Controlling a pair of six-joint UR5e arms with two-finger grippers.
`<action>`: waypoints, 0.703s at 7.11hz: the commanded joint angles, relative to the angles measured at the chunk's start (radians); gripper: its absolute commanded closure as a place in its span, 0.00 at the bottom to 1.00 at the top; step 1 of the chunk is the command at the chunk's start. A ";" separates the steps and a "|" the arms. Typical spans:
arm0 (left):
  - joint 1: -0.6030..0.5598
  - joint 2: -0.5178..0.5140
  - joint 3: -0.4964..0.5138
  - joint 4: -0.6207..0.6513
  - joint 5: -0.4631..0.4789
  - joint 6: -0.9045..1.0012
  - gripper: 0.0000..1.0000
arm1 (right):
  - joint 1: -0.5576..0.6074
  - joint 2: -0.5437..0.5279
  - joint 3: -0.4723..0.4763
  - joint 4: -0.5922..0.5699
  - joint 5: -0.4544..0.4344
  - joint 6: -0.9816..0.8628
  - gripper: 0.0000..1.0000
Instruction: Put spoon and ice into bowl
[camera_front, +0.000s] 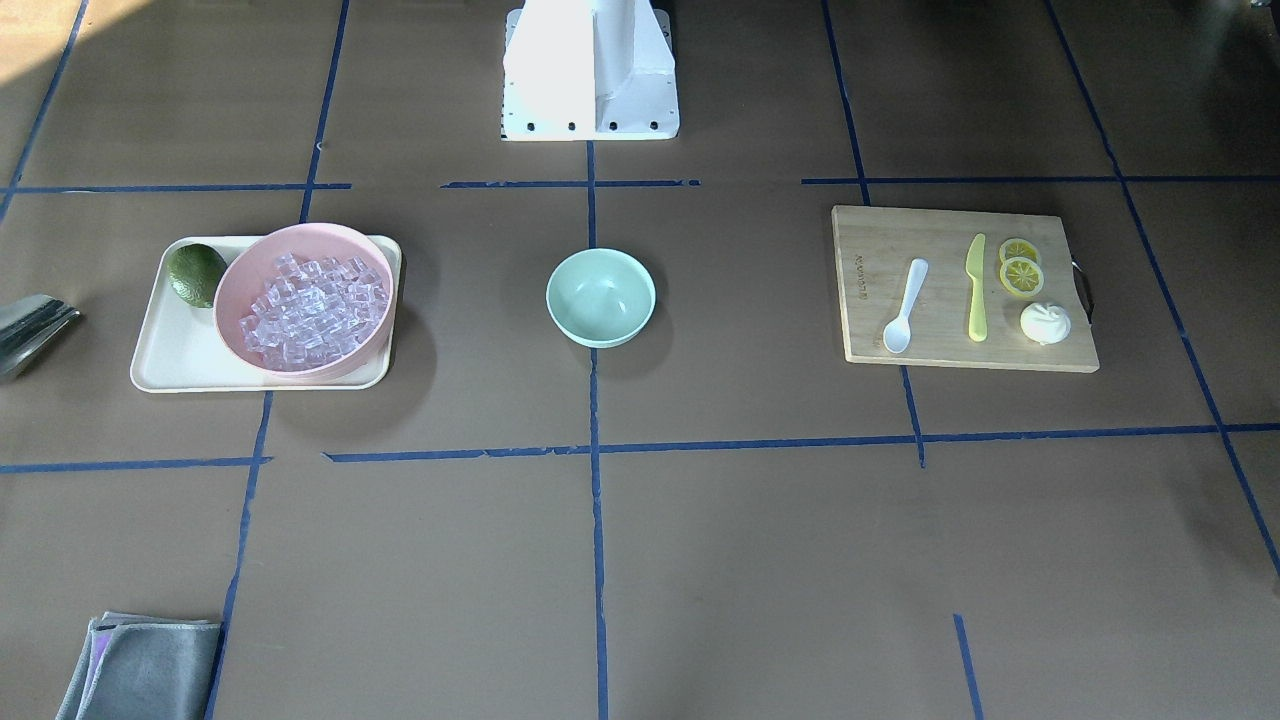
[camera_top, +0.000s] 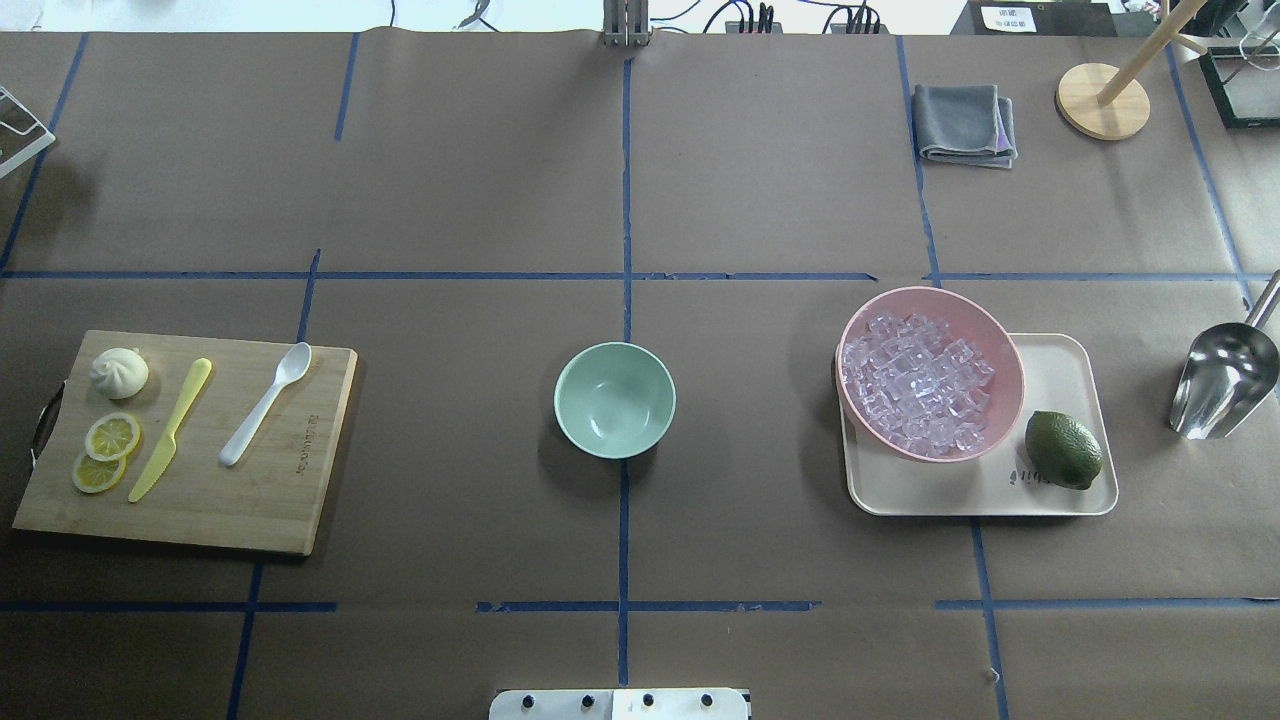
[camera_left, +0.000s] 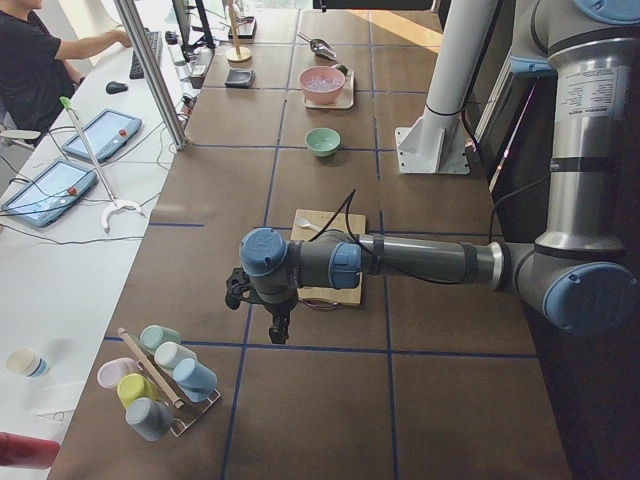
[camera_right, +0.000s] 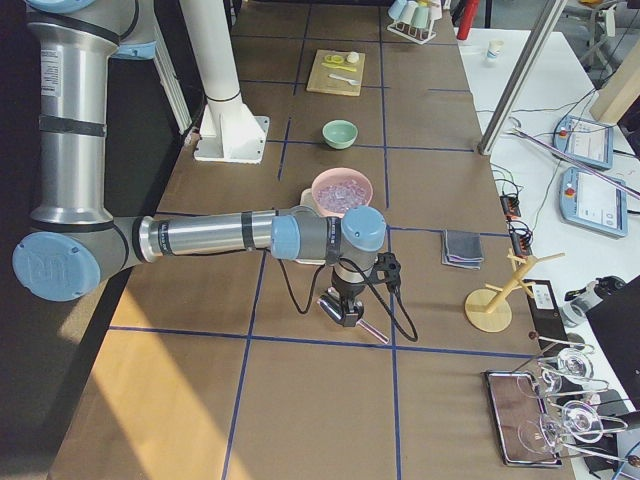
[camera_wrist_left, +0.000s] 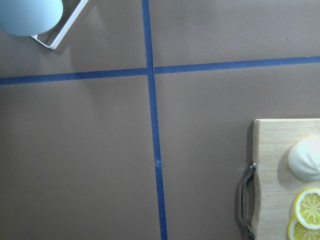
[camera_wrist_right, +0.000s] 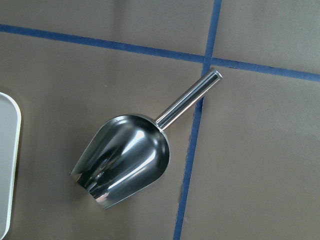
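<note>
The white spoon (camera_top: 265, 403) lies on a wooden cutting board (camera_top: 250, 500) at the table's left, beside a yellow-green knife (camera_top: 172, 428). The mint-green bowl (camera_top: 614, 399) stands empty at the table's middle. The ice (camera_top: 918, 383) fills a pink bowl (camera_top: 930, 292) on a cream tray (camera_top: 1060, 370) at the right. My left gripper (camera_left: 277, 325) shows only in the exterior left view, above the table beyond the board's handle end; I cannot tell its state. My right gripper (camera_right: 345, 303) shows only in the exterior right view, above a steel scoop (camera_wrist_right: 122, 160); I cannot tell its state.
A bun (camera_top: 119, 372) and lemon slices (camera_top: 112, 436) lie on the board. An avocado (camera_top: 1063, 449) sits on the tray. The scoop (camera_top: 1225, 380) lies right of the tray. A grey cloth (camera_top: 965, 124) and a wooden stand (camera_top: 1103, 100) are far right. A cup rack (camera_left: 160, 385) stands at the left end.
</note>
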 joint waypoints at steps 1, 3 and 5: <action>-0.003 -0.004 -0.014 -0.013 0.016 -0.010 0.00 | 0.000 -0.003 0.012 0.000 0.001 0.004 0.01; 0.001 -0.002 -0.023 -0.001 0.021 -0.019 0.00 | -0.001 -0.004 0.014 0.000 0.000 0.010 0.01; 0.001 0.001 -0.034 -0.005 0.006 -0.018 0.00 | -0.001 -0.003 0.014 0.000 0.001 0.011 0.01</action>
